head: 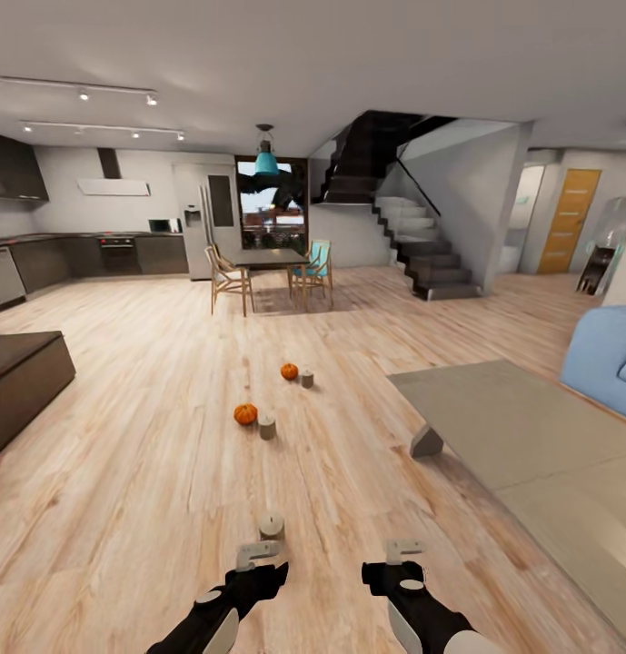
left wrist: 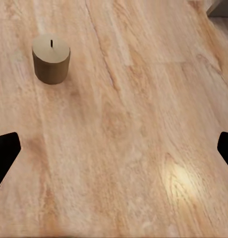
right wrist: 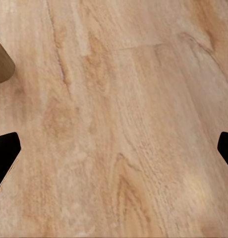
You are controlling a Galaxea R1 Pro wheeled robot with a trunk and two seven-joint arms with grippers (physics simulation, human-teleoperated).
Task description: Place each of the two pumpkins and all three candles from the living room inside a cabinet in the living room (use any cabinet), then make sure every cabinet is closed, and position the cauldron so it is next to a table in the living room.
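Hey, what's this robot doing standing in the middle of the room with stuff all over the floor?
It is tidying up, but holds nothing yet. Both the left gripper and the right gripper are open and empty above the wooden floor. The nearest candle stands just ahead of the left gripper. Farther on, two pumpkins sit on the floor, each with another candle beside it. The low coffee table is to the right.
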